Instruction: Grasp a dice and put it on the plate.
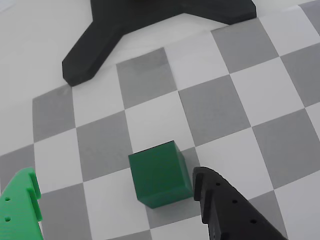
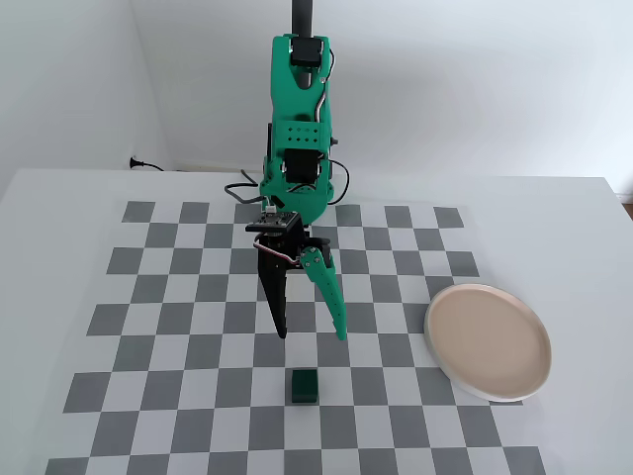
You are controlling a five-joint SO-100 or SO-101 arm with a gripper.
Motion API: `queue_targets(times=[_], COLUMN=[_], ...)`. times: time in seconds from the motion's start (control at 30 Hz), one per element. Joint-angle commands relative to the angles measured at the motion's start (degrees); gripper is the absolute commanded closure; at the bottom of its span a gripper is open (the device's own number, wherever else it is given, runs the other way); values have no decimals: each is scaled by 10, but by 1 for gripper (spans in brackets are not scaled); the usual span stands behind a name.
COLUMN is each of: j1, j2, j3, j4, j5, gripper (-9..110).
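The dice [image 1: 160,174] is a small dark green cube on the checkerboard. In the wrist view it lies between my two fingers, close beside the black finger [image 1: 225,210] and far from the bright green finger [image 1: 20,205]. My gripper [image 1: 115,177] is open and empty. In the fixed view the gripper [image 2: 312,336] points down over the board's middle, with the dice [image 2: 304,386] just in front of its fingertips. The plate [image 2: 488,341], beige-pink with a white rim, sits empty at the board's right edge; it is out of the wrist view.
A black forked base foot [image 1: 150,30] lies on the white table at the top of the wrist view, beyond the board's edge. The grey-and-white checkerboard [image 2: 148,346] covers most of the table; a cable [image 2: 188,168] runs along the back.
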Motion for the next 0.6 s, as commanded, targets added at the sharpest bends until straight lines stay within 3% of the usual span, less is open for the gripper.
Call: queue_targets(times=[0.0,0.33,0.57], j1=[-2,-46,-49], j2=[-41,-105,-158], j3=[-65,-118,-159], j4=[-41,-55,-35], j5=[-14,-18,63], gripper=[73,72,73])
